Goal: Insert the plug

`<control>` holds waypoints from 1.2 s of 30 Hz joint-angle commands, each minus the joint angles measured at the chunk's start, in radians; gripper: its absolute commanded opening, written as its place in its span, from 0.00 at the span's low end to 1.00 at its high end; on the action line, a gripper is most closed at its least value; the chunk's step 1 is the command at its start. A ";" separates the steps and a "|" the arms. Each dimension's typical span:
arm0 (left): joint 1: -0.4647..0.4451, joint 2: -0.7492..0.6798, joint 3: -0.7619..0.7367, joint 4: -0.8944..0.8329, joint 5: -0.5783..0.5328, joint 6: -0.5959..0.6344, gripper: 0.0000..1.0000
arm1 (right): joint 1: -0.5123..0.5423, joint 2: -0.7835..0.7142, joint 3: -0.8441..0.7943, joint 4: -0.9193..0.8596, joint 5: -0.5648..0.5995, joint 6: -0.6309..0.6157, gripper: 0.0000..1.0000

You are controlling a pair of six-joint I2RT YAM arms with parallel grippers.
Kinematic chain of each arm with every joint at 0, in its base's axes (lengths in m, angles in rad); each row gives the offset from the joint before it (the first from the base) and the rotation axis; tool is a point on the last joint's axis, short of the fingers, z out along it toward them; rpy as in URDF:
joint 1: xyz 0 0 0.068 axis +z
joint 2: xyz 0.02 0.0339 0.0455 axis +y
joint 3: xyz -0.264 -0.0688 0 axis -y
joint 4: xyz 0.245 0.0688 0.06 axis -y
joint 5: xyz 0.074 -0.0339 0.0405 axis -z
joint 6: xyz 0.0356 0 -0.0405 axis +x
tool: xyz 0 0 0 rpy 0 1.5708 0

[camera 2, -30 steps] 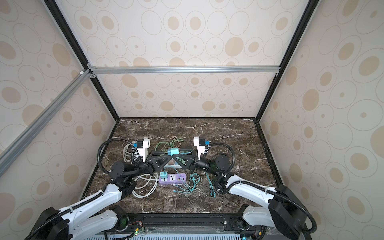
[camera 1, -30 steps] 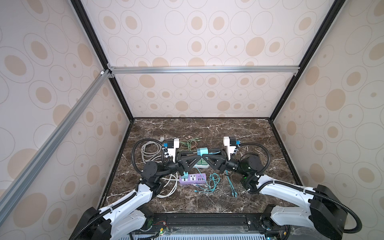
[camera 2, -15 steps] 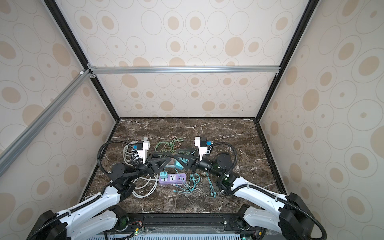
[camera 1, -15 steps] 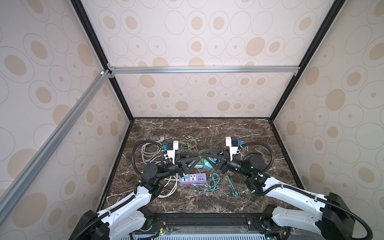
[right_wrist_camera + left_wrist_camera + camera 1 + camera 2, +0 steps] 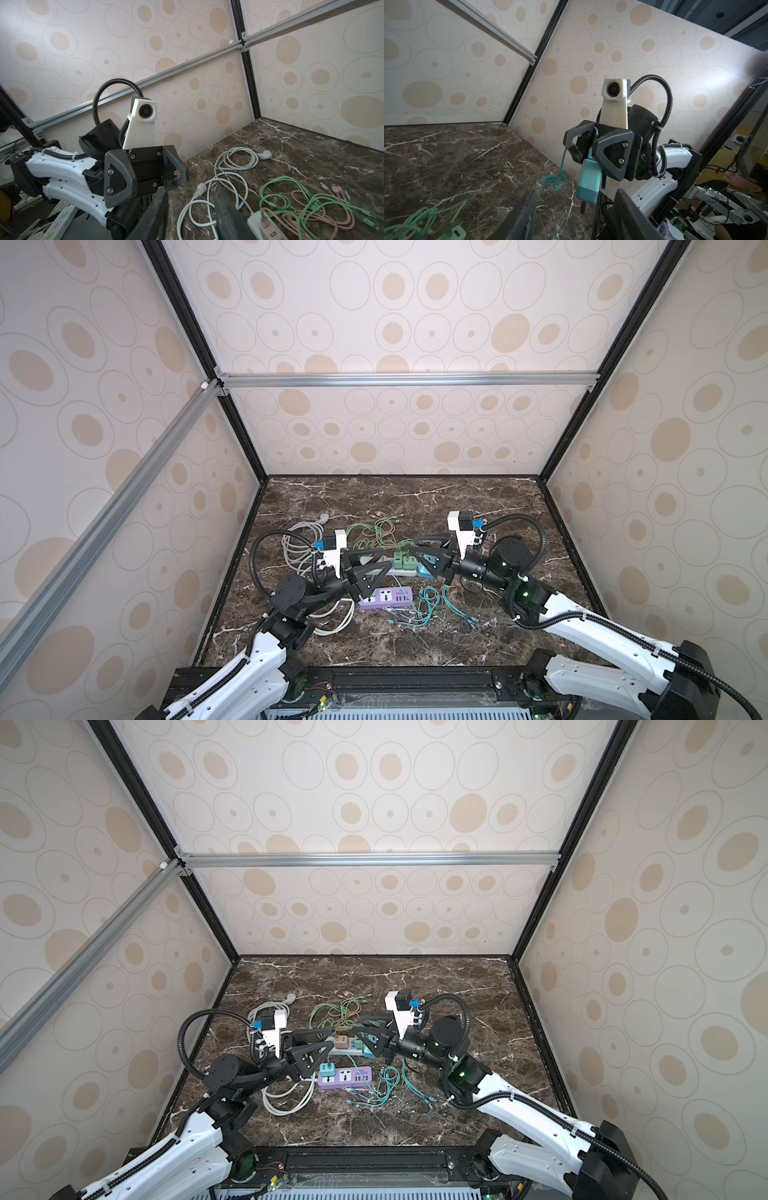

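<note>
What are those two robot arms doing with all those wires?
The right tool is pinching a teal boxy charger plug, its teal cable dangling, above the dark marble table. The left tool faces it, open and empty. A purple plastic power strip lies nearby; the plug is not in any socket yet.

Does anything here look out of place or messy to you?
Nothing broken or spilled. One oddity: a teal plug hangs in mid-air, pinched at its top by the right gripper, its cable trailing to the table, where loose cables lie tangled.
</note>
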 commanded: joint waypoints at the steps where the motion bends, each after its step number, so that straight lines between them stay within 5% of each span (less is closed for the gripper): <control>1: 0.000 -0.060 0.003 -0.226 -0.142 0.074 0.60 | -0.012 -0.025 0.065 -0.149 0.017 -0.119 0.02; 7: 0.002 -0.107 0.021 -0.535 -0.330 0.097 0.61 | -0.014 0.025 0.178 -0.429 0.068 -0.328 0.02; 15: 0.003 -0.078 0.006 -0.674 -0.453 0.077 0.58 | -0.020 0.160 0.251 -0.480 0.028 -0.399 0.00; 23: 0.003 -0.143 -0.108 -0.258 -0.060 0.099 0.69 | -0.027 0.201 0.282 -0.397 -0.075 -0.263 0.02; 36: -0.019 0.062 -0.068 0.155 0.125 0.072 0.71 | -0.029 0.174 0.301 -0.234 -0.149 -0.053 0.04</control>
